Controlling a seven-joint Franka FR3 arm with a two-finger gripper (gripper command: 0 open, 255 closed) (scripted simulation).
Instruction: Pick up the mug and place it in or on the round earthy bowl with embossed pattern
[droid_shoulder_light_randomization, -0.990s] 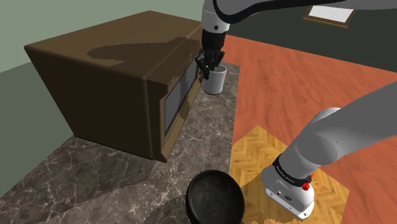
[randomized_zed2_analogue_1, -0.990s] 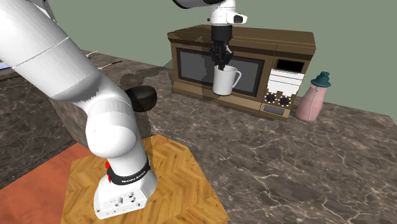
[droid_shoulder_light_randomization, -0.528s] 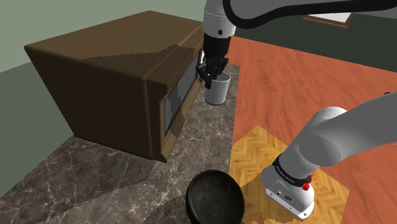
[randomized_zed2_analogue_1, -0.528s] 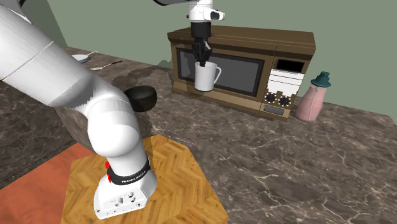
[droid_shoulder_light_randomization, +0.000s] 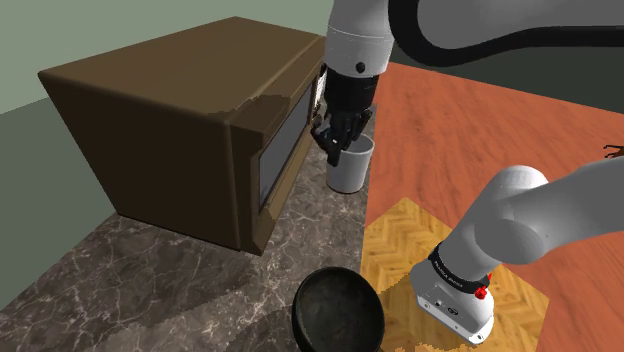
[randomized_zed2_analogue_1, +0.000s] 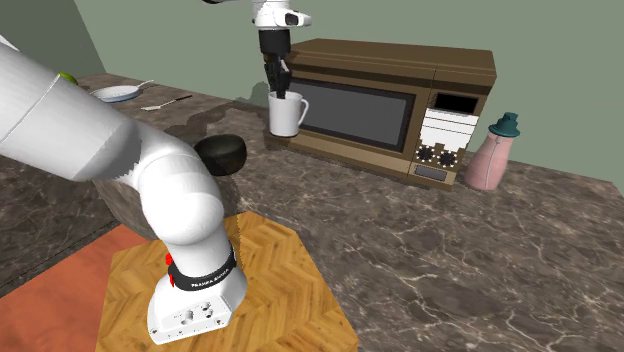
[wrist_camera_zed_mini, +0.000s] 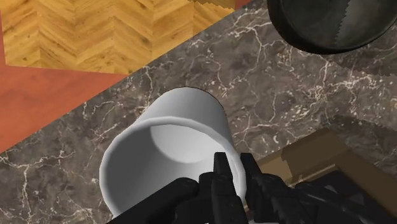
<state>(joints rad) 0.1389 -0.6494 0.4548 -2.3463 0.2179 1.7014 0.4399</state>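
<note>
Gripper (wrist_camera_zed_mini: 232, 167) pinched the wall of the white mug (wrist_camera_zed_mini: 165, 153) at its rim, one finger inside and one outside; mug hung upright, mouth up, seemingly lifted off the counter. Over the last second the arm had carried the mug across the front of the brown microwave (randomized_zed2_analogue_1: 380, 95) toward the second exterior view's left, and in the shoulder view the gripper (droid_shoulder_light_randomization: 335, 140) and mug (droid_shoulder_light_randomization: 350, 170) had come down-frame toward the stand. Judged: pick-up done, transfer under way. The round bowl (droid_shoulder_light_randomization: 340, 312), drawn dark rather than earthy, sat on the counter near the stand, still well apart from the mug; from the wrist camera the bowl (wrist_camera_zed_mini: 331, 22) lay ahead, beyond the mug. More travel and then a lowering looked necessary. Surface: a herringbone wood board (randomized_zed2_analogue_1: 260, 280) under the arm's base, then dark veined marble counter (randomized_zed2_analogue_1: 450, 260). Farther back, the microwave against the wall, a pink jug (randomized_zed2_analogue_1: 490, 155) beside its dial end, a plate (randomized_zed2_analogue_1: 113, 93) at the far corner. Green wall (randomized_zed2_analogue_1: 560, 70) behind; reddish plank floor (droid_shoulder_light_randomization: 480, 120) beyond the counter edge.
</note>
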